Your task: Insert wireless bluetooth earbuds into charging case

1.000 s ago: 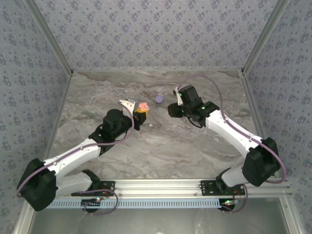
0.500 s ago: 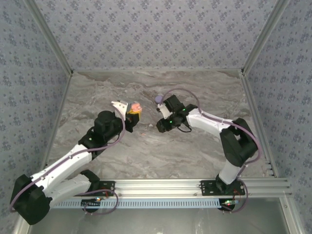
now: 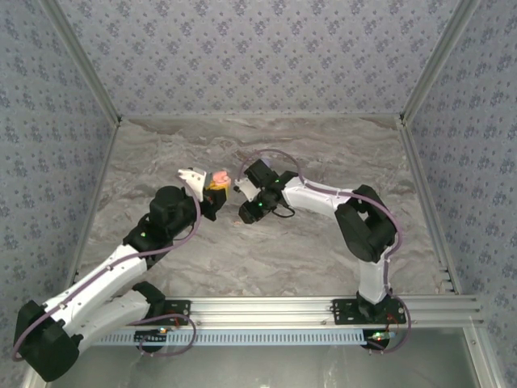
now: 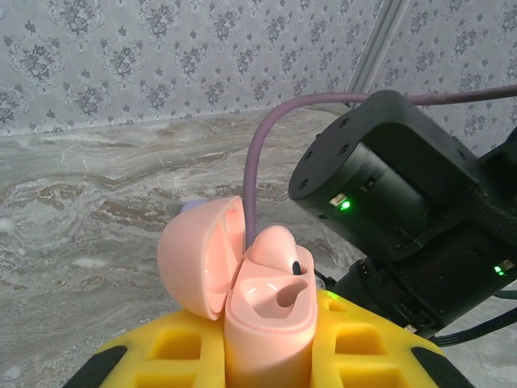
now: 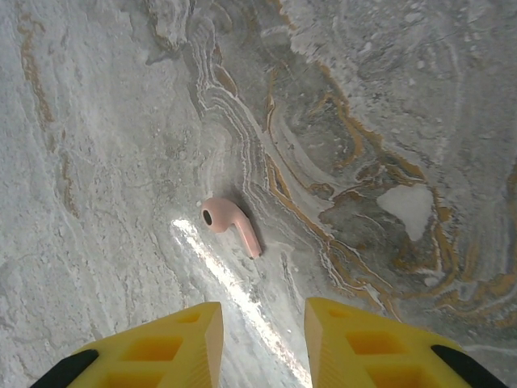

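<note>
My left gripper [image 4: 266, 360] is shut on a pale pink charging case [image 4: 266, 323] and holds it upright between yellow fingers. The case's lid [image 4: 198, 259] is swung open to the left. One pink earbud [image 4: 279, 246] sits in the far slot, and the near slot is empty. From above, the case [image 3: 216, 178] and left gripper [image 3: 212, 188] are left of the table's centre. My right gripper [image 5: 262, 339] hangs open just above the marble, nothing between its yellow fingers. A second pink earbud [image 5: 230, 224] lies flat on the table just ahead of them.
The right arm's black wrist [image 4: 388, 186] with green lights sits very near the held case, to its right. From above, the right gripper [image 3: 246, 212] is close beside the left one. Wallpapered walls [image 3: 258, 56] close in the marble table [image 3: 266, 259] on three sides.
The right arm has swung left across the table to a spot beside the left gripper, and its jaws have narrowed. The left gripper has shifted slightly left with the case.
</note>
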You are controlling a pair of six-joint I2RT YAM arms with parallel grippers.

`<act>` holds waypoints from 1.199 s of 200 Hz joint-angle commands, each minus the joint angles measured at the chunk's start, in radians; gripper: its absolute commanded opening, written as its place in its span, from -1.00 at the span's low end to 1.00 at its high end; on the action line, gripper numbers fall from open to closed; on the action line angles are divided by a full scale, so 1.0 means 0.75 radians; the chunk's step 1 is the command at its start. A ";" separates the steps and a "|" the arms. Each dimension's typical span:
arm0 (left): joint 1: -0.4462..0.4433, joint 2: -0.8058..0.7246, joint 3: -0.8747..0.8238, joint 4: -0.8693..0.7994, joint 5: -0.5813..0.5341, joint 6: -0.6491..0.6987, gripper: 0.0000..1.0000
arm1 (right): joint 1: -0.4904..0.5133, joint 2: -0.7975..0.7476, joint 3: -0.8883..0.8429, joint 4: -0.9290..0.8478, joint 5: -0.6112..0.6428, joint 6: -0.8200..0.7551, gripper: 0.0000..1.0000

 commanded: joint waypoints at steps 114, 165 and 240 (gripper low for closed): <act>0.007 -0.041 -0.004 0.005 -0.014 0.015 -0.67 | 0.055 0.180 0.186 -0.137 0.002 -0.082 -0.38; 0.006 -0.051 -0.005 0.004 -0.013 0.009 -0.67 | 0.060 0.230 0.226 -0.145 0.006 -0.084 -0.41; 0.009 -0.057 -0.012 0.006 -0.016 0.006 -0.66 | 0.069 0.292 0.256 -0.170 0.019 -0.092 -0.44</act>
